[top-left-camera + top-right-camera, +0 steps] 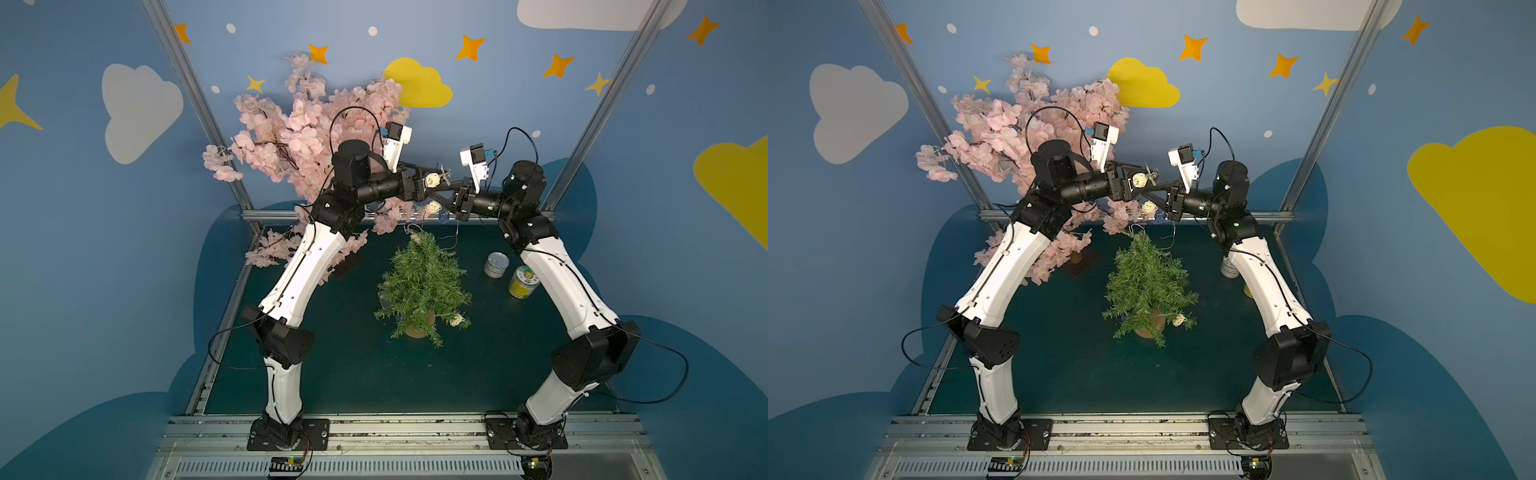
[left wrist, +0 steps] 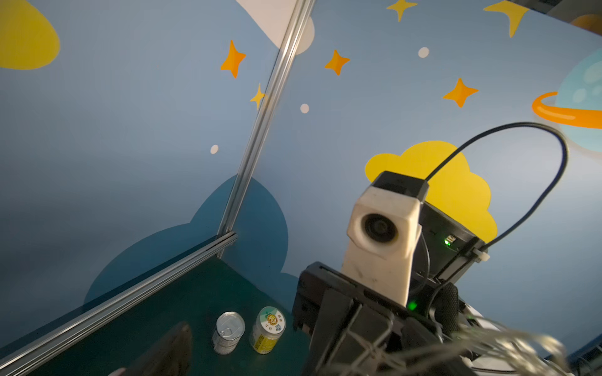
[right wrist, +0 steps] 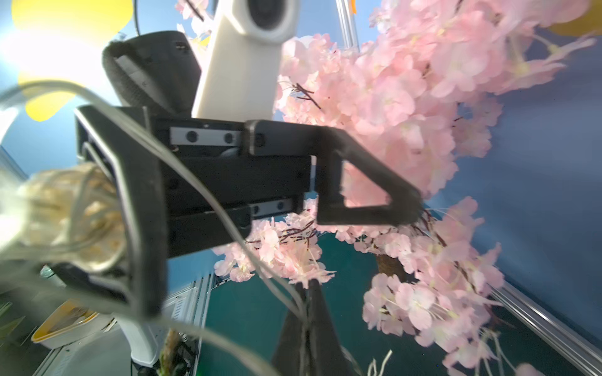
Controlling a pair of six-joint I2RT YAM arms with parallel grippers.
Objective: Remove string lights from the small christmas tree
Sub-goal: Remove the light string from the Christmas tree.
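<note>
Wire string lights (image 1: 434,206), pinched by the right tool (image 3: 308,293), drape the open left tool (image 1: 444,178); tugging could topple the small christmas tree (image 1: 422,282) below.

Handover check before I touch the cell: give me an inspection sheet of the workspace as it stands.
Surface: dark green tabletop, nothing else seen.
Job's things: string lights lifted above the small christmas tree, the strand hanging between the arms; one cream ball left on a low branch.
Clutter: silver tin and yellow-labelled jar at the right; pink blossom tree at the left rear.
Grippers: left pincer open, wire draped across it; right pincer shut on the wire.
Cables: black cable arches over each wrist; slack loops at both elbows.
Surroundings: blue walls with cloud and star decals; aluminium frame posts.
</note>
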